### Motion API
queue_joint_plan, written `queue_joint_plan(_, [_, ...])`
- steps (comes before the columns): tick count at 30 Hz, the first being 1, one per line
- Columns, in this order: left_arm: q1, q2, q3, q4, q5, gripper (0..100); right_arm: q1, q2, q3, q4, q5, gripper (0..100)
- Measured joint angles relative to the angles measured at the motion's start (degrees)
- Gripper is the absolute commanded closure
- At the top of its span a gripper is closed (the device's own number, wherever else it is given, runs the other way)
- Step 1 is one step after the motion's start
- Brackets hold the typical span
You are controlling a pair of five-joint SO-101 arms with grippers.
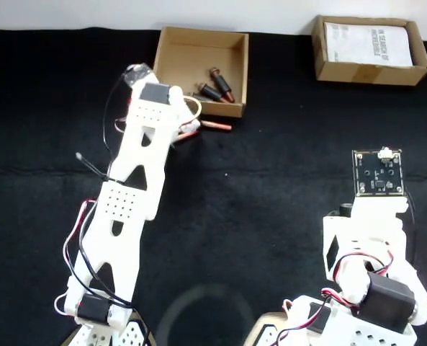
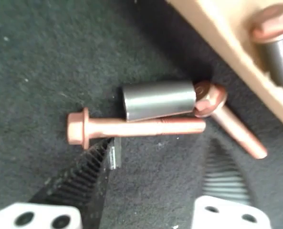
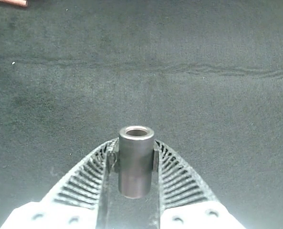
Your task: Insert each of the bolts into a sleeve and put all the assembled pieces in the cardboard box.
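My left gripper (image 2: 160, 164) is open and hangs just above the black cloth beside the cardboard box (image 1: 171, 71). Just past its fingertips lie a copper bolt (image 2: 136, 128), a loose grey sleeve (image 2: 158, 100) touching it, and a second bolt (image 2: 229, 124) angled toward the box wall (image 2: 217, 33). In the high view that arm's gripper (image 1: 188, 128) is at the box's near edge, with two bolts (image 1: 217, 125) showing beside it. Three assembled pieces (image 1: 214, 88) lie inside the box. My right gripper (image 3: 135, 151) is shut on an upright grey sleeve (image 3: 136, 167), above bare cloth.
A second cardboard box (image 1: 368, 68) holding a printed sheet stands at the back right. The right arm (image 1: 371, 252) is folded at the near right edge. A bolt end (image 3: 10, 2) shows far off in the right wrist view.
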Motion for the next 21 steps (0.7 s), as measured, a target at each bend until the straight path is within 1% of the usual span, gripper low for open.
queue_joint_plan(4, [-0.7,0.0,-0.2,0.0,0.0,65,0.0,0.0,1.6,0.0,0.6,99.1])
queue_joint_plan(10, [-2.6,1.8,-0.2,0.0,0.0,65,0.0,0.0,4.0,0.0,3.0,99.1])
queue_joint_plan(18, [-4.2,5.1,-2.4,0.0,0.0,65,0.0,-0.1,4.2,-1.3,3.3,99.1])
queue_joint_plan(19, [-4.2,5.1,-2.4,0.0,0.0,67,0.0,-0.1,4.2,-1.4,3.3,99.1])
queue_joint_plan(21, [-4.2,5.2,-2.4,0.0,0.0,75,0.0,-0.1,4.3,-1.9,3.3,99.1])
